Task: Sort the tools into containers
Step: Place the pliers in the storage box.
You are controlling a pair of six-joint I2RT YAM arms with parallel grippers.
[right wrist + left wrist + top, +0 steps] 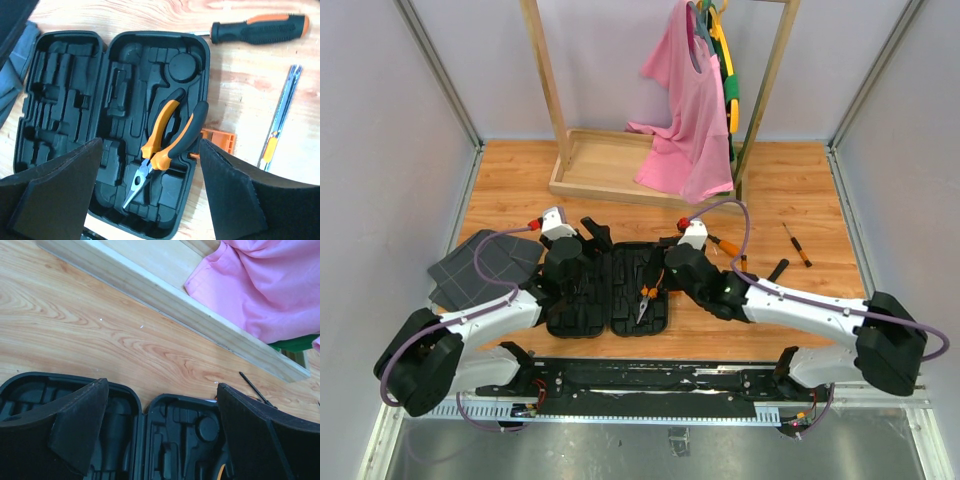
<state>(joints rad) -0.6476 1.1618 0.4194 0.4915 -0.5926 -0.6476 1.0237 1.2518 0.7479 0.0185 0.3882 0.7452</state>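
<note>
Pliers point(162, 150) lie in the open case point(60, 90), beneath the gap of the right pincer's point(150, 146) wide-spread fingers point(60, 195).

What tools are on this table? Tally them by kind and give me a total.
Pliers: 1, lying in the tool case
Screwdrivers: 2, a large screwdriver and a small screwdriver
Small black bar: 1
Slim silver tool with an orange part, kind unclear: 1
Total: 5
</note>
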